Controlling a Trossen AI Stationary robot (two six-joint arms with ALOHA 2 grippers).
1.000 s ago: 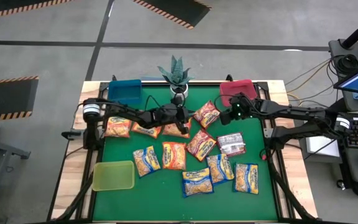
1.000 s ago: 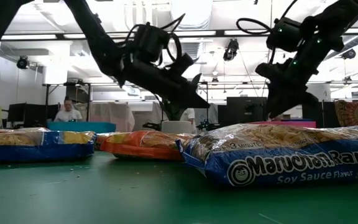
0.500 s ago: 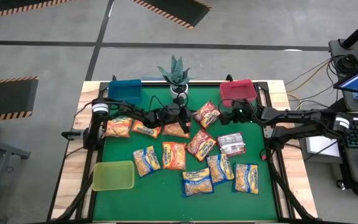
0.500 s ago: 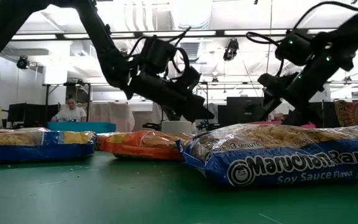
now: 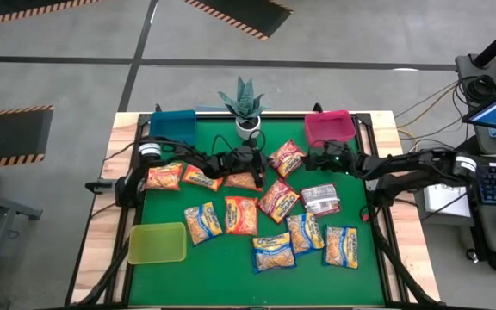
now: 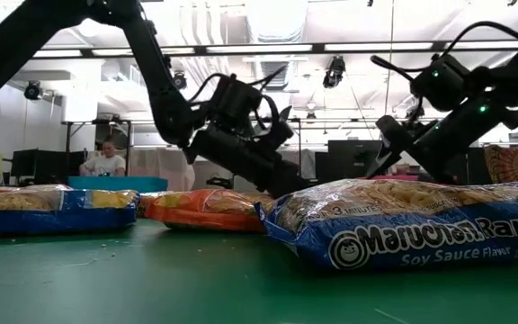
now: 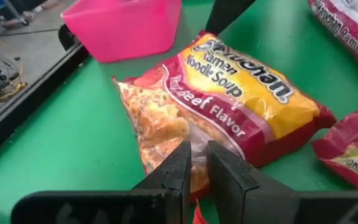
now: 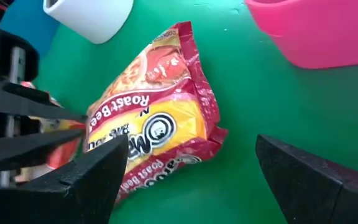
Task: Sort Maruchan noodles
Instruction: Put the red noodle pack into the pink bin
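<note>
A red-and-yellow Maruchan noodles packet point(image 5: 287, 158) point(image 7: 229, 99) point(image 8: 160, 130) lies flat on the green mat at the far middle, between my two grippers. My left gripper point(image 5: 261, 162) point(image 7: 199, 165) comes from the table's left. Its shut fingers hang low over that packet's clear end, with an orange packet point(image 5: 244, 179) under its wrist. My right gripper point(image 5: 311, 159) point(image 8: 191, 180) is on the packet's right side, low and wide open, with nothing between its fingers. Several more noodle packets lie flat across the mat. My left gripper's shut fingertips point(image 7: 182, 163) stand at the packet's clear end point(image 7: 160, 134), coming slantwise from the table's left. I cannot tell whether they touch it. The packet lies flat on the mat.
A red bin point(image 5: 330, 127) stands at the far right, just behind my right gripper. A blue bin point(image 5: 172, 125) is at the far left, a yellow-green bin point(image 5: 157, 243) at the near left. A potted plant point(image 5: 244, 103) stands at the far middle. Blue-edged packets point(image 5: 304, 232) lie near the front.
My right gripper has come down from beside the red bin toward the table's left, up to the red-and-yellow packet, and its fingers have spread wide. My left gripper has sunk lower toward the packets. No packet has moved.
</note>
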